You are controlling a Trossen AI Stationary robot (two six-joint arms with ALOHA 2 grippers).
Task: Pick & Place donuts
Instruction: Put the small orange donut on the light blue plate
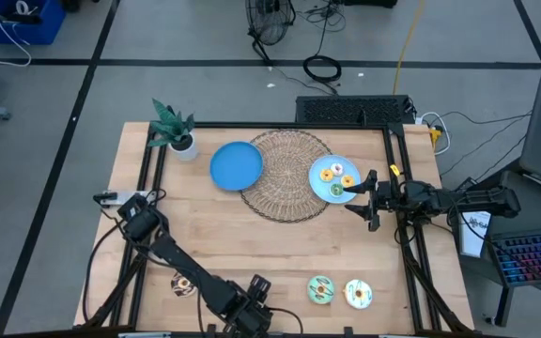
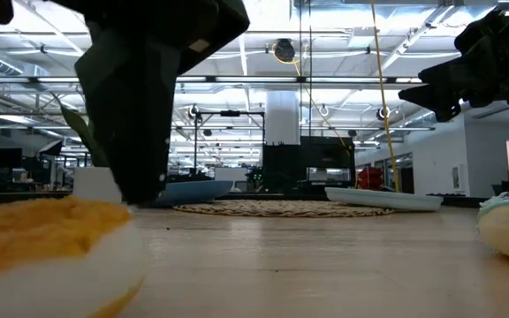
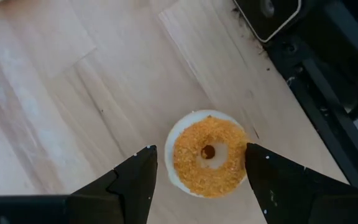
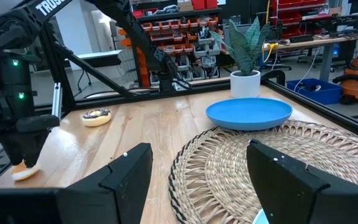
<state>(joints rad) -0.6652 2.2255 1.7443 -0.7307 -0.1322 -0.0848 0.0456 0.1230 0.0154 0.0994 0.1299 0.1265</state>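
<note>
Donuts lie on the worktop [image 1: 252, 235]: one orange-crumbed donut [image 3: 209, 153] sits between the released fingers of the left pincer [image 3: 197, 180], untouched. The right pincer [image 1: 359, 198] hovers released near the small blue plate [image 1: 319, 187] holding tiny donuts [image 1: 334, 176].

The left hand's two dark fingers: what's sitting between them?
In the left wrist view, an orange-crumbed donut lies on the bare wooden table between the left hand's open fingers, apparently untouched.
</note>
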